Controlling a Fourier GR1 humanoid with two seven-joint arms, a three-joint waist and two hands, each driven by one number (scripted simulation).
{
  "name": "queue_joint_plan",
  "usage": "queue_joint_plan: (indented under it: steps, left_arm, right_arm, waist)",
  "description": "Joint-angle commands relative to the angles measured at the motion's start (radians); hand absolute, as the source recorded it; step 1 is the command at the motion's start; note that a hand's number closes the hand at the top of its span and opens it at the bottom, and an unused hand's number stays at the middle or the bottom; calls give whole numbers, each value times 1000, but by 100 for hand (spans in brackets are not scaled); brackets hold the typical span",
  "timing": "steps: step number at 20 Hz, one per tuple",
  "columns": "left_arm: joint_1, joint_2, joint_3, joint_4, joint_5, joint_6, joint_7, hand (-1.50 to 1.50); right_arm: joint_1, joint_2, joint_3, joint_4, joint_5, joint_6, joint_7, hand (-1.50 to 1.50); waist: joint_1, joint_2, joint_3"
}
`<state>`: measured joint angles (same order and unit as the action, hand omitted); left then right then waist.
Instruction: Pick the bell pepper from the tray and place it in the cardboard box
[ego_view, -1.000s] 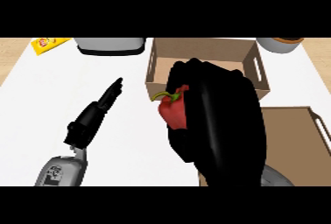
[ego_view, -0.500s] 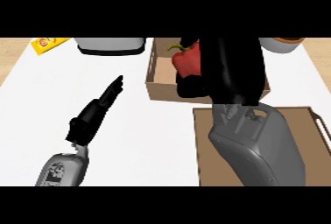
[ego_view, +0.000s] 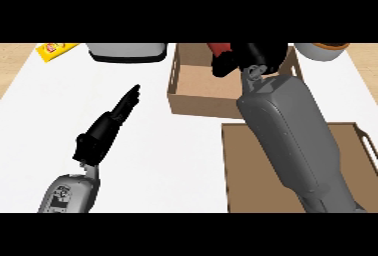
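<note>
The bell pepper (ego_view: 218, 49) shows only as a small red patch at the view's upper edge, above the far part of the cardboard box (ego_view: 193, 95). It sits in the right hand (ego_view: 247, 57), just to the left of the palm, and the black fingers curl round it and hide most of it. I cannot tell whether the pepper touches the box floor or is held above it.

The right hand is clamped on the pepper, over the box's far end, and its grey forearm runs back from the hand toward the lower edge, crossing the near wall of the box and the tray (ego_view: 347, 150). The box lies open directly beneath and in front of the hand, its brown floor showing to the left of the wrist. The tray is behind the hand, nearer the robot, just beside the near wall of the box; the forearm covers its middle, and a slot handle shows on its right rim.

The left hand (ego_view: 111, 122) is well apart to the left of the right hand, over the white counter (ego_view: 170, 150). Its fingers are straight and together, pointing up and to the right, holding nothing.

Past the left hand, at the far edge, stands a grey container (ego_view: 125, 51), and further left a yellow packet (ego_view: 55, 50). To the right of the right hand, at the far edge, is part of a round bowl (ego_view: 323, 50) with an orange rim.
</note>
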<state>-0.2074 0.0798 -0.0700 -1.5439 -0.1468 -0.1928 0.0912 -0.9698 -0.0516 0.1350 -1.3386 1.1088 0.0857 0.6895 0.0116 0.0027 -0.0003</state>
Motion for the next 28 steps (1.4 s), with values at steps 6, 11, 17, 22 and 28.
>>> queue_joint_plan:
  steps: [6, 11, 17, 22, 28]
  left_arm:
    - [23, 4, 4, 70, -5, -19, -76, 0]
    - [0, -33, -20, 6, -17, 13, -7, 0]
    - [69, -21, -42, -67, -19, -8, 17, 0]
    - [-2, 19, 21, -19, 23, -43, 14, 0]
    - [-16, 1, 17, 6, -7, -6, -6, 0]
  right_arm:
    - [-20, -9, -58, 366, 28, -192, -170, 150]
    - [-21, 51, -155, 496, -120, -305, -105, -150]
    - [-17, 40, -267, 647, -192, -394, -342, -150]
    - [-18, 41, -390, 573, -332, -562, -499, -150]
    - [59, 47, -519, 440, -576, -586, -662, -150]
  waist:
    - [3, 3, 0]
    - [24, 7, 1]
    - [15, 4, 1]
    - [18, 10, 2]
    - [-7, 2, 2]
